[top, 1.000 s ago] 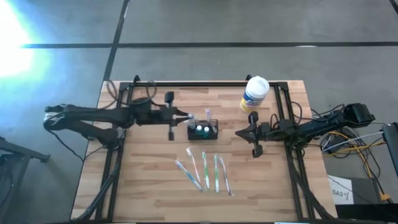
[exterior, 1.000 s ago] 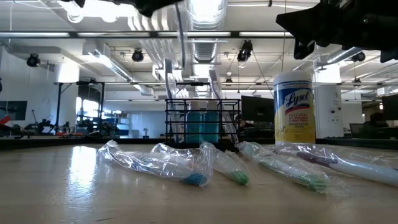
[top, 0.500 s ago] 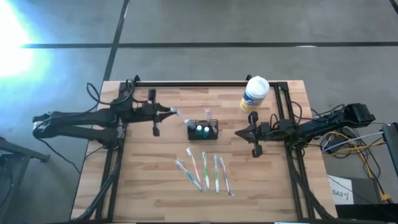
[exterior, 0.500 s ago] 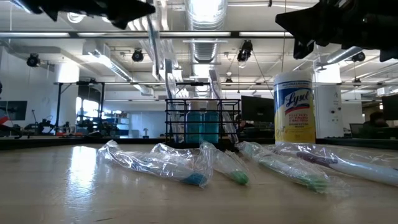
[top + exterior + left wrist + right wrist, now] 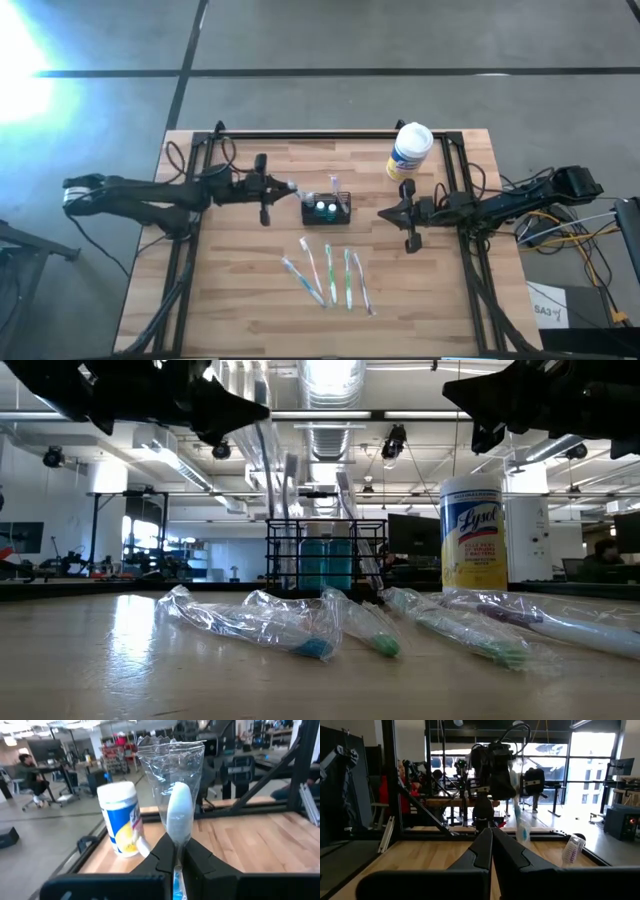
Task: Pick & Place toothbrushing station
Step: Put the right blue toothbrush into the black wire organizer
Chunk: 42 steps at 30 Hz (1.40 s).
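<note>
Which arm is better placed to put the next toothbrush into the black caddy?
Left. The left gripper is shut on a wrapped toothbrush just left of the caddy. The right gripper is shut, holds nothing, and waits right of the caddy.

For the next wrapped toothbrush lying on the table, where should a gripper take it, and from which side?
Judging by its pose, grip the green-handled wrapped toothbrush mid-handle, descending from above with the fingers across its narrow width. It lies flat, lengthwise toward the caddy, apart from its neighbours. The left gripper is shut on another one.
</note>
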Tool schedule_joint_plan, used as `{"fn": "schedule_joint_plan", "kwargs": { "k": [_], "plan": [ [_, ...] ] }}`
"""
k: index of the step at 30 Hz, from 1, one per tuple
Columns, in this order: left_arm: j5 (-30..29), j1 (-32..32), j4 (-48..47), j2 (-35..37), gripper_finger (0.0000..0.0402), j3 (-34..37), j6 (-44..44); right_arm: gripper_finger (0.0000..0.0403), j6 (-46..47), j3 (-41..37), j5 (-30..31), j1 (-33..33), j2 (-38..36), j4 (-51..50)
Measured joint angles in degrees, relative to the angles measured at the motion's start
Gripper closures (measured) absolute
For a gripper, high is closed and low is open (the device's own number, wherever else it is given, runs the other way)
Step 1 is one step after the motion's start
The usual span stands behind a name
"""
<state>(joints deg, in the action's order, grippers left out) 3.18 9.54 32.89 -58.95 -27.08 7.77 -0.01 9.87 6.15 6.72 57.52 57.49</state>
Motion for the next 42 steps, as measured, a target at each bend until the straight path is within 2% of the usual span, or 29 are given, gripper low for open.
{"fn": "schedule_joint_plan", "kwargs": {
  "k": [10,31,42],
  "plan": [
    [0.8,0.3,4.5,-9.5,0.0387,-1.3,0.0,0.0394,0.0,0.0,0.0,0.0,0.0,-0.1],
    [1.1,1.2,5.0,-18.1,0.0384,-0.8,3.6,0.0394,0.0,0.0,0.0,0.0,0.0,-0.1],
    [1.2,1.3,4.7,-17.2,0.0334,-0.8,2.9,0.0394,0.0,0.0,0.0,0.0,0.0,-0.1]
  ]
}}
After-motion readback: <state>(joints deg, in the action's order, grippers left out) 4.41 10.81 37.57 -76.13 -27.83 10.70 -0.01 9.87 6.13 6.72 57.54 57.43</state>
